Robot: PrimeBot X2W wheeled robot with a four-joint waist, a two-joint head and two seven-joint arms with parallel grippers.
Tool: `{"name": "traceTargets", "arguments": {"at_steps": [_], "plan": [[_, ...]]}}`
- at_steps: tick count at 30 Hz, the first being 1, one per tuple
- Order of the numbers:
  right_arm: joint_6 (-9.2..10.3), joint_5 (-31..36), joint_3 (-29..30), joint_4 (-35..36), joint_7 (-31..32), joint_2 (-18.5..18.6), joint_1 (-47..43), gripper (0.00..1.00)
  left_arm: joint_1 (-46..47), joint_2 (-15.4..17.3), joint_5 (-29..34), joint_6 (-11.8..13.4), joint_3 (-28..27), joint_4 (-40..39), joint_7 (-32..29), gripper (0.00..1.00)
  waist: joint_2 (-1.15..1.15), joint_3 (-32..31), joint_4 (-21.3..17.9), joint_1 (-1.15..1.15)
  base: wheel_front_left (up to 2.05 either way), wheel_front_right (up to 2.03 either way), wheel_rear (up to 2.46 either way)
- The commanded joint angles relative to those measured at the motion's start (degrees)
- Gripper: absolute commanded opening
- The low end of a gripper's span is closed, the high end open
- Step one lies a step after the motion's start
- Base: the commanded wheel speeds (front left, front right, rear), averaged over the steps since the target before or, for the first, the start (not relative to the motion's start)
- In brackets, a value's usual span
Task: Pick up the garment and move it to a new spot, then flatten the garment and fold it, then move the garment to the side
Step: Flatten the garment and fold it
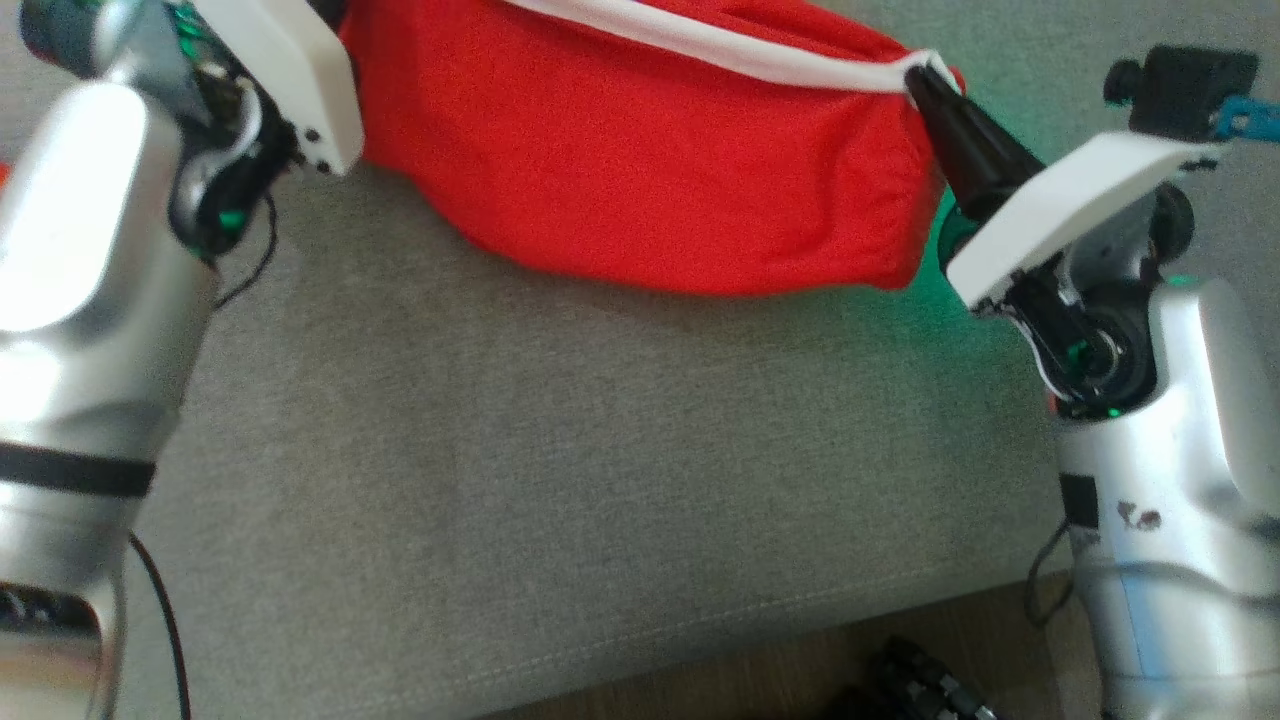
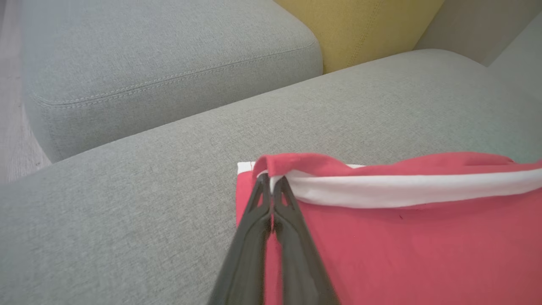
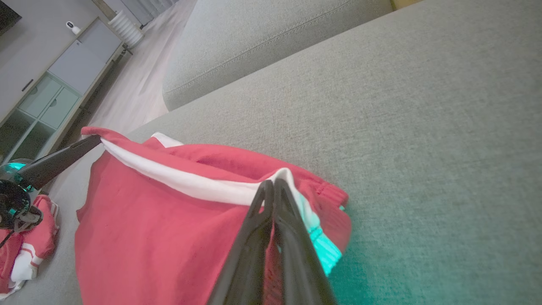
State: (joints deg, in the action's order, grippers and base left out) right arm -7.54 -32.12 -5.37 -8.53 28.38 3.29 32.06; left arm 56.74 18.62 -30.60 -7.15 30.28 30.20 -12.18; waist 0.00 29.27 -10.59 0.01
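Garment: red, white-banded, upper centre of head view, lower part resting on grey sofa cushion. Toward upper left, left end effector clamped together on white-banded edge at one corner. Between grips, edge drawn into near-straight line, cloth hanging below; likely held so to spread fabric flat before folding. At upper right, right end effector clamped on opposite corner of same edge, for tension.
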Motion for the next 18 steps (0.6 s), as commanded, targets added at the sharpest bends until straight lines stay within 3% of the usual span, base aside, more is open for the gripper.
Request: {"name": "traceTargets", "arguments": {"at_steps": [1, 6, 7, 8, 9, 10, 15, 18], "plan": [[0.05, -1.1, -1.6, 0.5, -1.6, -0.4, 2.3, 0.0, 4.5, 3.1, -1.3, -0.3, -0.3, 0.5, 1.0, 0.0, 0.0, 1.0, -1.0, -0.01, 0.0, 0.0, 0.0], [0.05, -3.1, -3.3, -2.6, -4.6, -0.4, 4.5, 0.0, 7.9, 3.5, -4.0, -0.3, 2.1, 5.5, 2.5, 0.0, 0.0, 1.5, -1.7, -0.01, 0.0, 0.0, 0.0], [0.05, -3.8, -3.7, -3.1, -5.8, -0.4, 4.9, 0.09, 8.6, 3.5, -4.6, -0.3, 2.7, 6.5, 3.0, 0.0, 0.0, 1.7, -1.9, -0.01, 0.0, 0.0, 0.0], [0.05, -4.4, -4.2, -3.7, -6.9, -0.4, 5.2, 0.45, 9.0, 3.4, -5.4, -0.3, 3.2, 7.6, 3.5, 0.0, 0.0, 1.7, -2.0, -0.01, 0.0, 0.0, 0.0], [0.05, -4.5, -4.7, -4.3, -7.9, -0.4, 5.4, 1.0, 9.4, 3.2, -6.5, -0.3, 3.7, 8.5, 3.9, 0.38, 0.0, 1.7, -2.2, -0.01, 0.0, 0.0, 0.0], [0.05, -4.4, -4.9, -4.8, -9.3, -0.4, 5.5, 1.0, 9.7, 3.0, -7.6, -0.3, 4.1, 9.3, 4.4, 1.0, 0.0, 1.8, -2.3, -0.01, 0.0, 0.0, 0.0], [0.05, -1.3, -6.2, -5.1, -17.2, -0.3, 3.7, 1.0, 9.9, 3.2, -10.1, -0.3, 5.8, 11.8, 10.2, 1.0, 0.0, 1.5, -2.1, -0.01, 0.0, 0.0, 0.0], [0.05, 3.1, -6.4, -3.8, -22.9, 0.0, 0.9, 1.0, 9.2, 2.9, -9.0, 1.2, 5.1, 13.9, 16.7, 1.0, 0.0, 0.8, -1.6, -0.01, 0.0, 0.0, 0.0]]}}
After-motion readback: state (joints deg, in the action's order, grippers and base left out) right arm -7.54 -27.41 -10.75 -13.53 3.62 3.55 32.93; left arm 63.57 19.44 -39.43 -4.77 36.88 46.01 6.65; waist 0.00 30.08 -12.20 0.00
